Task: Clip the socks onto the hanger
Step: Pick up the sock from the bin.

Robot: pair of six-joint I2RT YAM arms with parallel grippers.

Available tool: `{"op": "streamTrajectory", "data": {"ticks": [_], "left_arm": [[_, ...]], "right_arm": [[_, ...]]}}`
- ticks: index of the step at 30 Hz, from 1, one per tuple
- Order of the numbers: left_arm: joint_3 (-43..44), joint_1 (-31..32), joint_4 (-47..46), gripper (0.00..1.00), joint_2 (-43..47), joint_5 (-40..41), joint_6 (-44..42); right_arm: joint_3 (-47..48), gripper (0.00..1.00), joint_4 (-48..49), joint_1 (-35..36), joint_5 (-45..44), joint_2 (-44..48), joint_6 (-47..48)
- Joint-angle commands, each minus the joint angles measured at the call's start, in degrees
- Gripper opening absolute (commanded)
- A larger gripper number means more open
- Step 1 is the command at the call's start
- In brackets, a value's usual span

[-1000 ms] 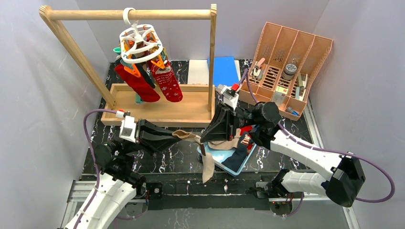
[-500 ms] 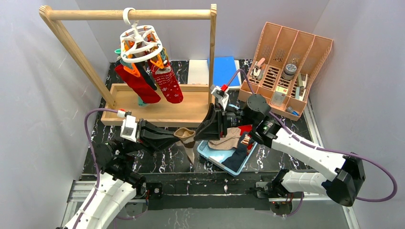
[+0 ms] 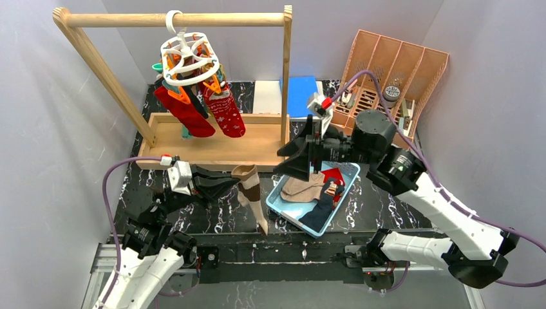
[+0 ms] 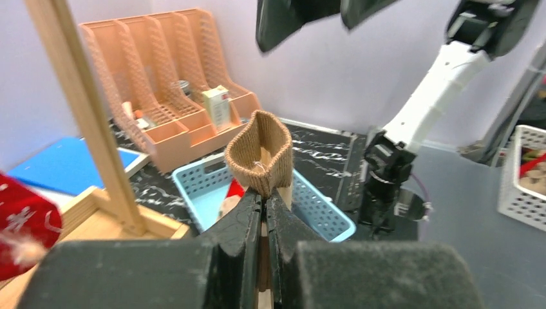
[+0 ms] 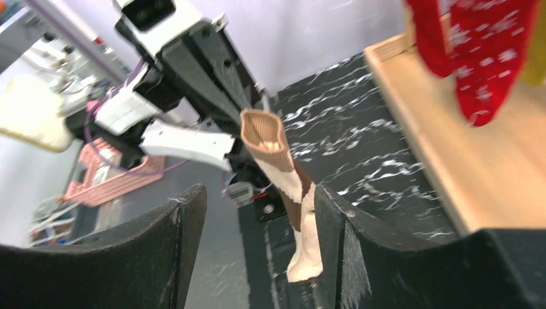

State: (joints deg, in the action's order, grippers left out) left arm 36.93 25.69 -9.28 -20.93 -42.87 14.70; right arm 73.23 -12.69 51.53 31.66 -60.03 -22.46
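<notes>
Left pincer (image 3: 233,184) is shut tight on a tan-and-brown sock (image 3: 252,190) near its cuff; the toe hangs above the desk (image 3: 212,215). Right pincer (image 3: 282,164) stands wide open and empty, just beside that sock. The hanger (image 3: 187,55) hangs from the wooden rail (image 3: 174,19) with red socks (image 3: 225,116) clipped on. Other socks (image 3: 302,188) lie in the blue basket (image 3: 277,209).

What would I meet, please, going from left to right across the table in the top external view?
The left hand → the brown-and-tan sock it grips → blue basket → orange file organizer.
</notes>
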Motion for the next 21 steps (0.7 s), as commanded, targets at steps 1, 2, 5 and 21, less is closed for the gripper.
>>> {"op": "streamTrajectory", "data": {"ticks": [1,2,5,21], "left_arm": [[1.32,0.32,7.81,0.0,1.38,6.82,-8.49],[1.57,0.32,8.45,0.0,1.48,6.54,-9.48],[2.54,0.32,11.91,0.0,1.31,5.05,-13.44],[6.93,0.32,20.62,0.0,-2.71,-5.01,-26.48]], "right_arm": [[8.79,0.7,-9.53,0.27,-11.99,-3.09,6.24],[11.94,0.7,-12.69,0.3,-12.07,-5.26,7.04],[19.48,0.7,-19.04,0.36,-9.53,-10.68,9.29],[22.68,0.72,-24.6,11.77,-16.79,-17.78,13.98]]}}
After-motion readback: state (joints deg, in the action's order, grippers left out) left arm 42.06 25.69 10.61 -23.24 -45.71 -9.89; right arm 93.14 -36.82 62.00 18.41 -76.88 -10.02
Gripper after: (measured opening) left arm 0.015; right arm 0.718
